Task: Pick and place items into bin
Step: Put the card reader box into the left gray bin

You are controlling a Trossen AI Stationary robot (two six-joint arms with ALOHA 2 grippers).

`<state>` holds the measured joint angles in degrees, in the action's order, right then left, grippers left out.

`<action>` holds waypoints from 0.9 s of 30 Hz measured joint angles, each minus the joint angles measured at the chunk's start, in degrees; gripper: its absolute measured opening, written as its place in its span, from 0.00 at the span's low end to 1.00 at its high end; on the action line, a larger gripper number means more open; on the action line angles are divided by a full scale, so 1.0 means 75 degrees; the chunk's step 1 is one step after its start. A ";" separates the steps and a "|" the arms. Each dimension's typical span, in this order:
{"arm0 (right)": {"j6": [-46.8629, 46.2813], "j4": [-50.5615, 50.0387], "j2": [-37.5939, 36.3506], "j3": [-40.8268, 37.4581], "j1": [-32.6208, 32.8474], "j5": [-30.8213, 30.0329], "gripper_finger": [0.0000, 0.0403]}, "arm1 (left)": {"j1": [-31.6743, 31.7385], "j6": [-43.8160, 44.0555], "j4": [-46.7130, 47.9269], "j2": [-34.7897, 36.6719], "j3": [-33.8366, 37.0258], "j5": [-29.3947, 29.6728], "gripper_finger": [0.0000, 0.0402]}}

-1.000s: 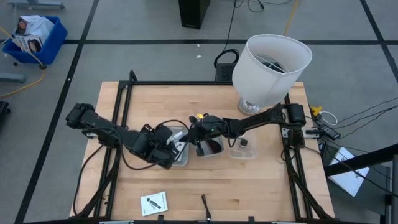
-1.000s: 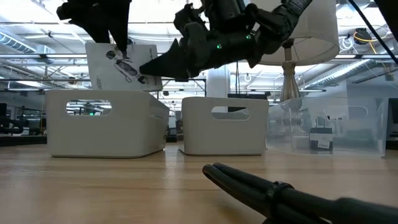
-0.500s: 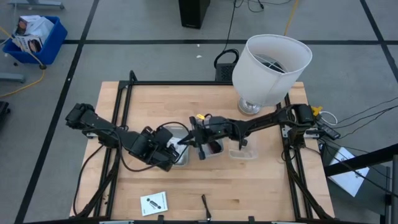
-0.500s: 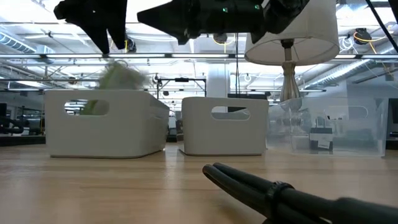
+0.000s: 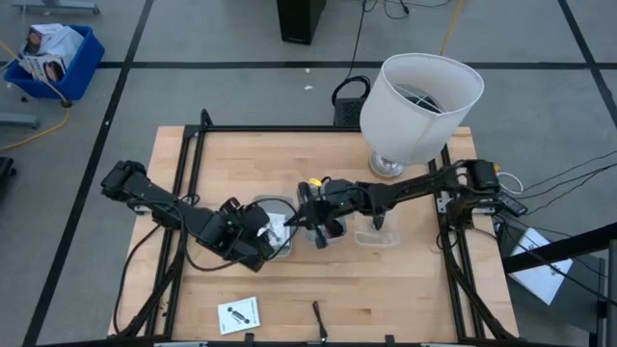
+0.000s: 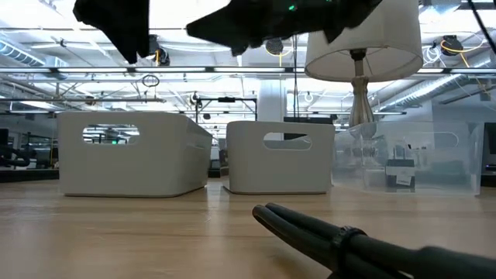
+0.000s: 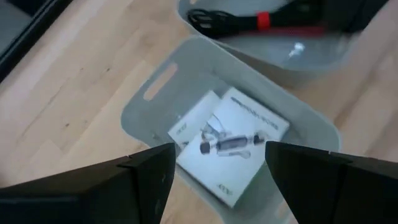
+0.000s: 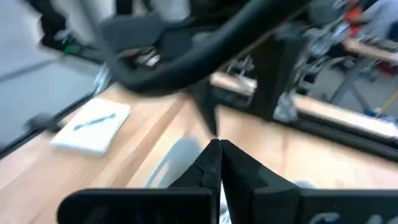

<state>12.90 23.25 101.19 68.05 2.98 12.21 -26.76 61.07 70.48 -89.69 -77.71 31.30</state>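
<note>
We judge the flat white square card (image 5: 239,314) on the counter light and slippery: pinch one edge. Left claw (image 7: 214,163) gapes wide, empty; right claw (image 8: 217,163) is pinched closed.

Pale grey bin (image 7: 155,93) holding white cards (image 7: 233,140) with black marks. Neighbouring grey bin (image 7: 323,59) showing black cable bundle (image 7: 249,22) with red band. Both arms showing black. White card (image 5: 238,314) with black mark lying on light tan wood table (image 5: 405,289), near left; thin dark bundled cable lying right of it. White lampshade (image 5: 420,94) standing far right. Clear bin (image 5: 376,234) sitting right of grey ones.
</note>
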 joint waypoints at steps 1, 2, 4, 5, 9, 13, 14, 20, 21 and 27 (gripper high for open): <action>0.0132 -0.0404 -0.0175 0.0000 0.0064 0.0005 0.00 | -0.0061 -0.0093 0.0009 0.0000 0.0000 -0.0070 0.63; 0.0254 -0.0859 -0.0379 0.0000 0.0143 0.0006 0.00 | -0.0131 -0.0140 0.0021 0.0000 0.0000 -0.0146 0.63; 0.0529 -0.1640 -0.0795 -0.0039 0.0331 0.0069 0.00 | -0.0284 -0.0132 0.0049 0.0000 0.0000 -0.0338 0.63; 0.0686 -0.1959 -0.1047 -0.0158 0.0434 0.0220 0.00 | -0.0395 -0.0130 0.0047 0.0000 0.0000 -0.0401 0.63; 0.0949 -0.2125 -0.2111 -0.1169 0.0932 0.0800 0.00 | -0.1107 -0.0119 0.0008 0.0000 0.0001 -0.0679 0.63; 0.0627 -0.1177 -0.3531 -0.2682 0.1325 0.0778 0.00 | -0.1867 0.0216 -0.0242 -0.0003 0.0006 -0.1084 0.63; 0.0468 -0.0870 -0.3888 -0.3101 0.1391 0.0753 0.00 | -0.2051 0.0336 -0.0356 -0.0003 0.0006 -0.1175 0.63; -0.0512 0.0049 -0.6176 -0.5227 0.1719 -0.0705 0.00 | -0.2892 0.0956 -0.1471 -0.0193 0.0003 -0.1695 0.63; -0.0631 0.0021 -0.6526 -0.5500 0.1741 -0.0919 0.00 | -0.3001 0.1042 -0.1596 -0.0344 0.0003 -0.1813 0.63; -0.1263 0.0178 -0.8443 -0.6858 0.1769 -0.1016 0.01 | -0.3280 0.1397 -0.1616 -0.1856 0.0009 -0.3538 0.63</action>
<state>3.43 24.58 37.86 16.62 16.25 4.59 -51.36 71.54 58.36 -103.61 -77.64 4.77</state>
